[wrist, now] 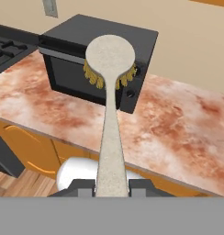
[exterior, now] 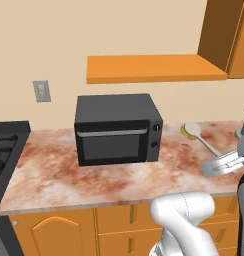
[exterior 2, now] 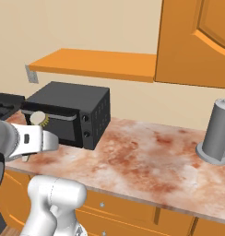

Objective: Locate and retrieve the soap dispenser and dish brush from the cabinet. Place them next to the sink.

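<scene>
Carrying the dish brush (wrist: 110, 114) w/ fingers (wrist: 84, 186) clenched on its handle end, held in the air right of the microwave (exterior: 118, 129) above the worktop (exterior 2: 146, 156), gripper (wrist: 111, 186) looks mid-transport; next: find sink, set brush beside it.

- Black microwave (exterior: 118, 128), centre of left base view, on marbled counter (exterior: 119, 177).
- Stovetop (exterior: 6, 145), left edge.
- Wall outlet (exterior: 42, 91), upper left.
- Tall grey cylinder (exterior 2: 219, 131), right edge of right base view.
</scene>
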Controlling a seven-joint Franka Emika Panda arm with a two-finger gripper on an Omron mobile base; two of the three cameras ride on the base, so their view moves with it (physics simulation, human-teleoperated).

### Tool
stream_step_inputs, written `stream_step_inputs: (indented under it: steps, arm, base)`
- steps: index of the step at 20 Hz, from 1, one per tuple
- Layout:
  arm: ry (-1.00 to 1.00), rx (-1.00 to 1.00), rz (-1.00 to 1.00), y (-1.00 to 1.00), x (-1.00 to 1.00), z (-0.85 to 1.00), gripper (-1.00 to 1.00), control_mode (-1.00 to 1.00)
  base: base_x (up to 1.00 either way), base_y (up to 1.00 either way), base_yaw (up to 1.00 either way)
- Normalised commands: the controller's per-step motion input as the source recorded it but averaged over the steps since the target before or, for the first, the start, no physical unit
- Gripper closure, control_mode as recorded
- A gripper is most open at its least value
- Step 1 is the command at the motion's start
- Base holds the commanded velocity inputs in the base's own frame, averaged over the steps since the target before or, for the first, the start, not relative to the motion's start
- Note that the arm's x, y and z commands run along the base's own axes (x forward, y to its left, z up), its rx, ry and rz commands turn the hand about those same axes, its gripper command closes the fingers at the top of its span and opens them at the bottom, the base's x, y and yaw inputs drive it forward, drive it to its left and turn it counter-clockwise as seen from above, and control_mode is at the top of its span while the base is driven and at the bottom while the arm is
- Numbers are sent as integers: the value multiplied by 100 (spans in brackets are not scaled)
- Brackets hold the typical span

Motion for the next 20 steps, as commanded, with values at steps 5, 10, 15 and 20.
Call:
stream_step_inputs:
  steps: [5,10,15,20]
  arm:
    - [0,0,0,0,0,0,100,-100]
    - [0,0,0,0,0,0,100,100]
    - [0,0,0,0,0,0,100,100]
    - [0,0,0,0,0,0,100,100]
  base:
    - [0,0,0]
    - [0,1,0]
    - [-19,32,19]
    - [-45,48,33]
